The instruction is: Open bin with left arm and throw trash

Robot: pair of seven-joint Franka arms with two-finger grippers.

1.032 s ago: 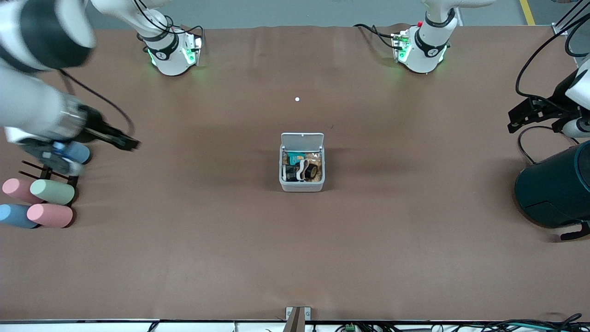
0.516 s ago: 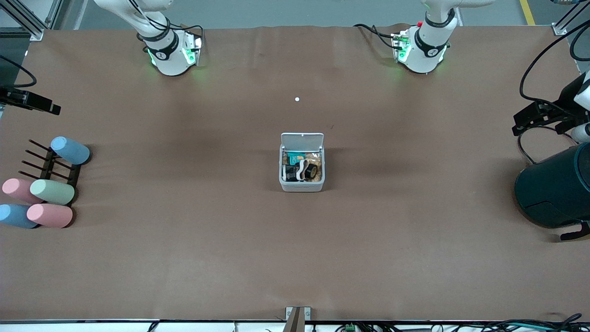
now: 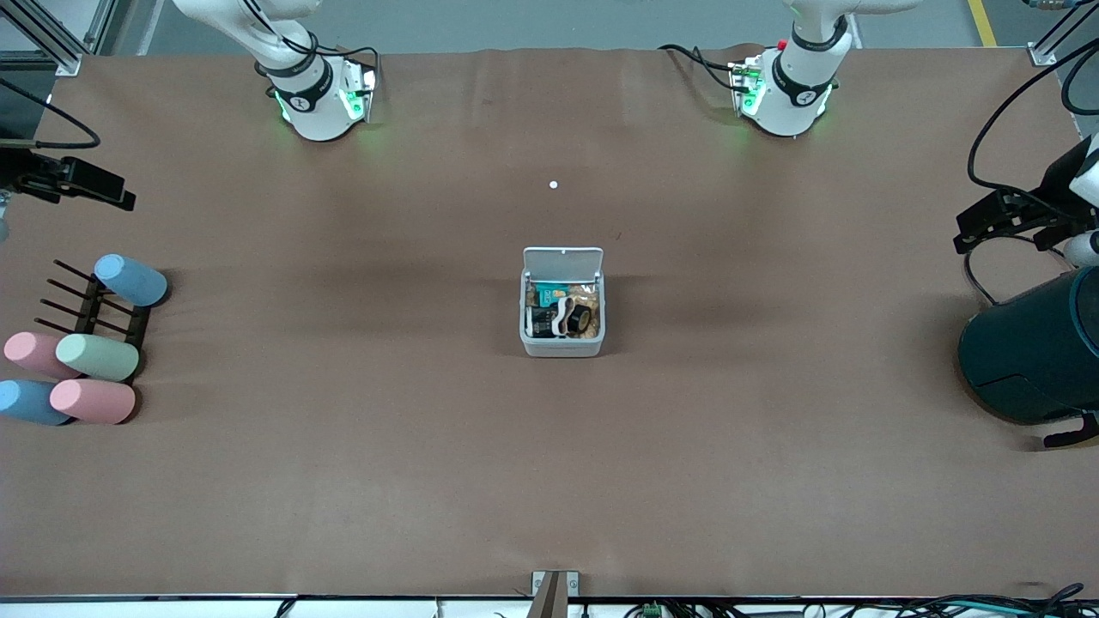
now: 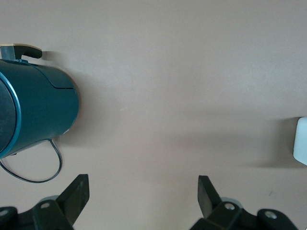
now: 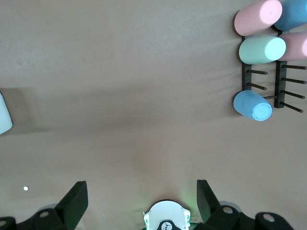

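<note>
Front view: the bin [image 3: 562, 342] is seen at the middle of the table [image 3: 343, 481], its white lid [image 3: 563, 260] flipped up at twelve o'clock and the trash [image 3: 562, 319] lying inside. Pastel cups [image 3: 96, 357] on a rack are found at nine o'clock, a dark teal cylinder [image 3: 1035, 356] at three. The left tool [image 4: 142, 199] is held above the cylinder, fingers spread apart and empty; the right tool [image 5: 141, 201], likewise spread and empty, is held over the table's edge above the cups.

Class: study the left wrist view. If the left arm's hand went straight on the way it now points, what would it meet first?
Probably bare table. The open left hand faces cloth, with the teal cylinder off to one side and the bin at the edge of the view. Depth is unclear.
</note>
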